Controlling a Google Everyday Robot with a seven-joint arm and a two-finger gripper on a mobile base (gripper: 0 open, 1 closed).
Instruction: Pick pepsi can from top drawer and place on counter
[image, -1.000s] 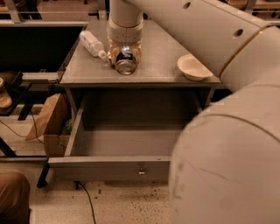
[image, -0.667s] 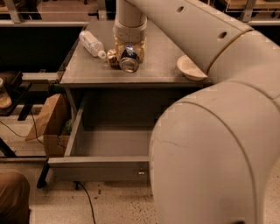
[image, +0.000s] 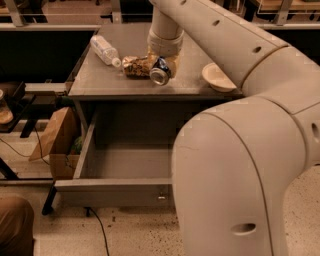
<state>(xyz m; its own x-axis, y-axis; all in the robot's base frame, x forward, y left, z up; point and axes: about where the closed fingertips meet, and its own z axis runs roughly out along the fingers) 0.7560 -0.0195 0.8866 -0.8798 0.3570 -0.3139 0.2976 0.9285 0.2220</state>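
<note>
Jaws of the gripper (image: 163, 67) pinch the can (image: 160, 76) by its sides, low over the bench (image: 100, 82) near its front edge. The arm reaches down from above. The can lies tilted, one silver end towards the camera, touching or just beside the snack bag (image: 134, 66). Whether it rests on the bench or hangs just clear of it cannot be told. The drawer (image: 115, 192) below stands pulled out, and no can shows in it. A bottle (image: 104, 49) lies further back on the left, and a bowl (image: 218, 77) sits apart on the right. The can is probably light, and its thin wall would dent under a hard squeeze. Its smooth painted side looks slippery, so a hold across the middle of the body, square to its long axis, seems safest. The stiffer rims at each end give less to grip. Lying on its side it may roll once let go. Setting it upright, or letting it settle against the bag, would likely keep it on the bench.
</note>
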